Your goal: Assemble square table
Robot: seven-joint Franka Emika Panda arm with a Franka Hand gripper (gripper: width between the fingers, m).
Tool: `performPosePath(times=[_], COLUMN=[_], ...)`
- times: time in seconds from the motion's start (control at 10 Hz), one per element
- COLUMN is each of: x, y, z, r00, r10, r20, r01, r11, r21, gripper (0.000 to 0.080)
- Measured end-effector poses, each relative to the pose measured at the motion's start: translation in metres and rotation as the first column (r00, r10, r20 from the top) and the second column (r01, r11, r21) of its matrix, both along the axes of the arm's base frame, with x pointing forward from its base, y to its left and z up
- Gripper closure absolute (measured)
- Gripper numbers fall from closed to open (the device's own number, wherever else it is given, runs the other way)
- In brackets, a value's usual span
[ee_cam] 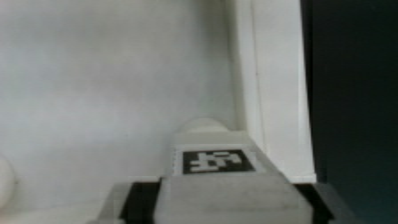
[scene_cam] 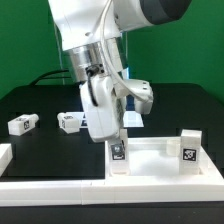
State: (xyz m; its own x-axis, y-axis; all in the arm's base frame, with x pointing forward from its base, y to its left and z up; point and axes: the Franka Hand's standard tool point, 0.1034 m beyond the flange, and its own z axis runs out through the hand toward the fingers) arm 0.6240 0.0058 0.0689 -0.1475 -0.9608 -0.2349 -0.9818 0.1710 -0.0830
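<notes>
Gripper (scene_cam: 113, 143) of the Panda arm hangs low over the square table top (scene_cam: 150, 166), which lies flat on the black table (scene_cam: 40, 145) in the near part of the exterior view, its raised rim showing along the far edge. The two fingers (ee_cam: 139, 203) stand at a narrow gap with a leg block (scene_cam: 117, 154) filling the space between them, so the pincer appears closed on that block; the wrist view shows the block's black-and-white tag facing the camera and its sides running down between the grey finger pads. The leg block stands upright on the top near its corner on the exterior view's left, though whether its foot touches the white surface cannot be told. A second leg block (scene_cam: 188, 150) stands upright on the top toward the exterior view's right, well apart from the gripper, with its tag facing the camera. Two more leg blocks lie on their sides on the black table beyond the top: one (scene_cam: 20, 123) far on the exterior view's left, another (scene_cam: 68, 121) nearer the arm.
</notes>
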Motion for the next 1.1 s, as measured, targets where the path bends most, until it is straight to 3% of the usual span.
performPosePath(times=[0.2, 0.3, 0.4, 0.5, 0.9, 1.1], x=[-0.0003, -0.0009, -0.0014, -0.0018, -0.0022, -0.0007], y=[-0.0008, -0.0024, -0.0048, -0.0049, -0.0078, 0.0021], z=[-0.0003, -0.001, -0.0025, -0.003, -0.0026, 0.0038], r00=[1.0, 0.987, 0.929, 0.881, 0.736, 0.409], r10=[0.03, 0.156, 0.366, 0.47, 0.675, 0.912], r20=[0.006, 0.022, 0.043, 0.053, 0.057, 0.02], r01=[-0.03, -0.156, -0.362, -0.463, -0.661, -0.884], r11=[1.0, 0.987, 0.929, 0.88, 0.734, 0.402], r21=[-0.004, -0.032, -0.079, -0.101, -0.156, -0.238], gripper=[0.0509, 0.042, 0.0251, 0.0173, 0.015, 0.015])
